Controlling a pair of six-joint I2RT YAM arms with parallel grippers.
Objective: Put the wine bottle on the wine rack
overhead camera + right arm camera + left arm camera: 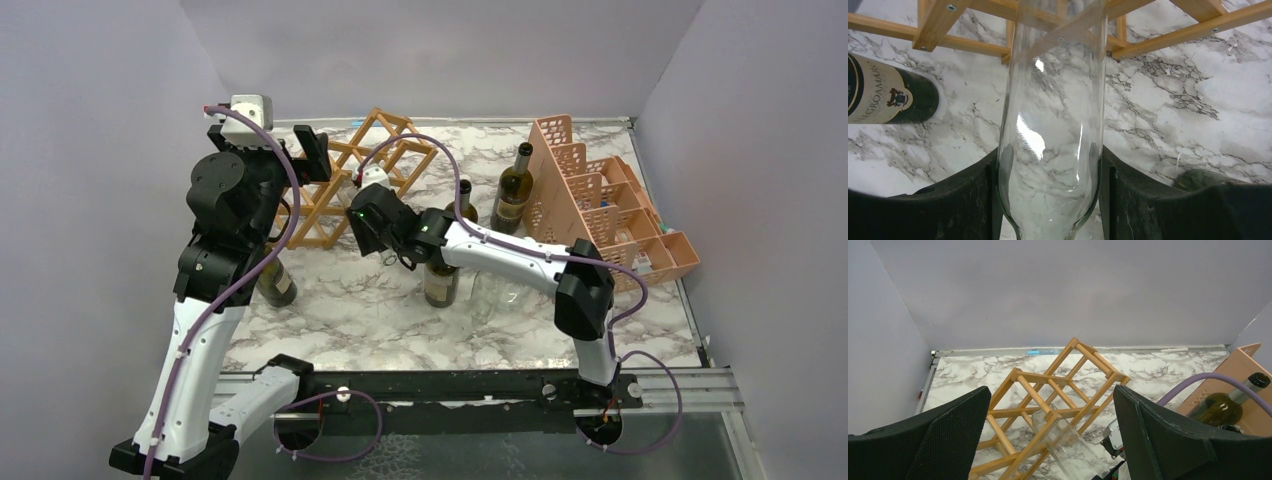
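Note:
The wine bottle (1053,100) is clear glass. My right gripper (1048,162) is shut on its shoulder, one finger on each side. Its base end points into a lower cell of the light wooden lattice wine rack (943,15). In the left wrist view the bottle (1073,447) lies slanted with its base just inside the rack (1048,390). In the top view the right gripper (358,202) sits at the rack's (385,150) front. My left gripper (312,152) hovers above the rack's left side, open and empty (1050,400).
A dark labelled bottle (888,95) stands in front of the rack's left end, near the left arm (275,282). Two dark bottles stand mid-table (440,275) and further back (513,190). A clear glass item (497,290) stands by the right arm. A pink stepped crate (600,200) is at the right.

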